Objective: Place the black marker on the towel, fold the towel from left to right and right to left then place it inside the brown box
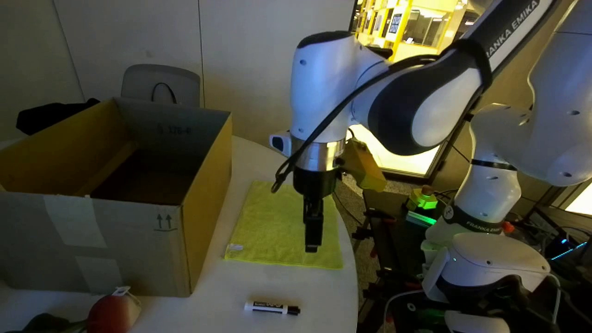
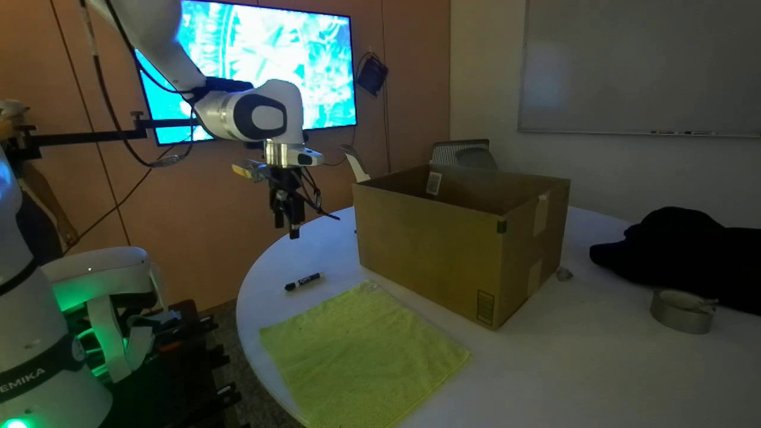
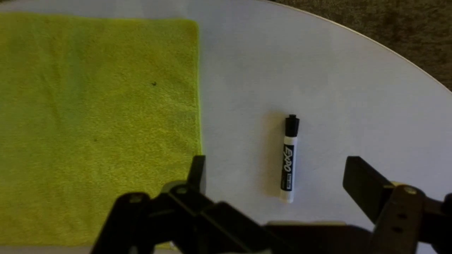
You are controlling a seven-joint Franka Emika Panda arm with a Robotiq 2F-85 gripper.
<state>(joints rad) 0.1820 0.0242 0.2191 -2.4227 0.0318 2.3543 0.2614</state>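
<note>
In an exterior view, a red-and-white object (image 1: 111, 317) sits at the box's (image 1: 125, 240) six o'clock on your table (image 2: 571, 380); you cannot tell from here whether they touch. Seen from an exterior view, a black heap (image 2: 684, 255) lies at the box's three o'clock, with a grey roll (image 2: 682, 315) at the heap's six. A chair (image 1: 134, 85) stands behind the box, toward one o'clock in an exterior view. The box's tan walls stand upright, its top open, and one long wall runs close along the towel (image 1: 273, 222), at your towel's nine o'clock in an exterior view. A black cable (image 1: 292, 159) loops down beside your gripper (image 3: 276, 169).

The gripper hangs above the table with its two fingers set wide apart. In the wrist view, you see the marker (image 3: 289, 162) between them, lying on the table below. It is on the bare surface, apart from the towel, at the towel's three o'clock. Its barrel is white with a black EXPO label, and its black cap points to about twelve.

Your towel is yellow-green, spread flat and faintly creased, with a pale tag (image 1: 235, 247) at its seven o'clock corner in an exterior view.
</note>
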